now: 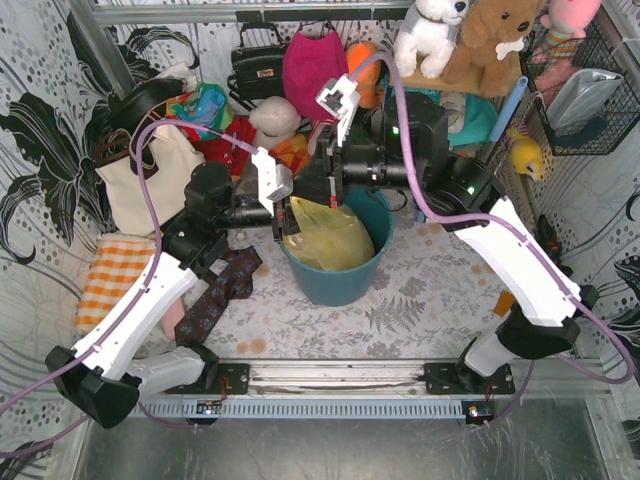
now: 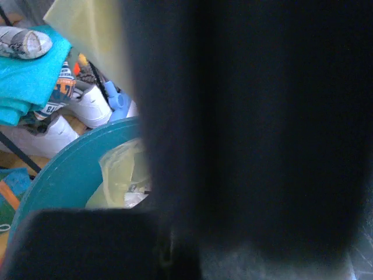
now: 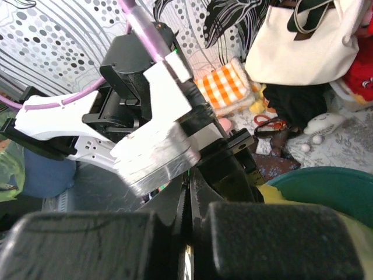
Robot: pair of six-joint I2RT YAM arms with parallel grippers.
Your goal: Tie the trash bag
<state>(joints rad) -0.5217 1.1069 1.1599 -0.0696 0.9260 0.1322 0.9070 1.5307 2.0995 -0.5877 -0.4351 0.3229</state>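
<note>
- Jaws, left gripper (image 1: 286,213): pressed together, at the bag's top edge over the bin's left rim. Whether film is pinched between them cannot be told; its own wrist view is mostly blocked by a dark blur.
- Jaws, right gripper (image 1: 335,190): pressed together, just beside the left one and above the bag's back edge. The right wrist view shows the fingers closed with only a pale sliver in the seam, so a hold on film is likely but not certain.
- Bag (image 1: 325,240): yellow-green, sitting inside the bin (image 1: 335,285) with its body bulging up to rim level and white paper showing through low down.
- Flap (image 2: 87,29): a sheet of yellow film rises above the bin in the left wrist view, which suggests part of the mouth is lifted.
- Done, as judged: both grippers brought to the bag's mouth, and possibly an edge raised.
- Left, as judged: no knot, twist or crossed ends visible. Gathering the mouth, crossing the ends and pulling tight all remain.
</note>
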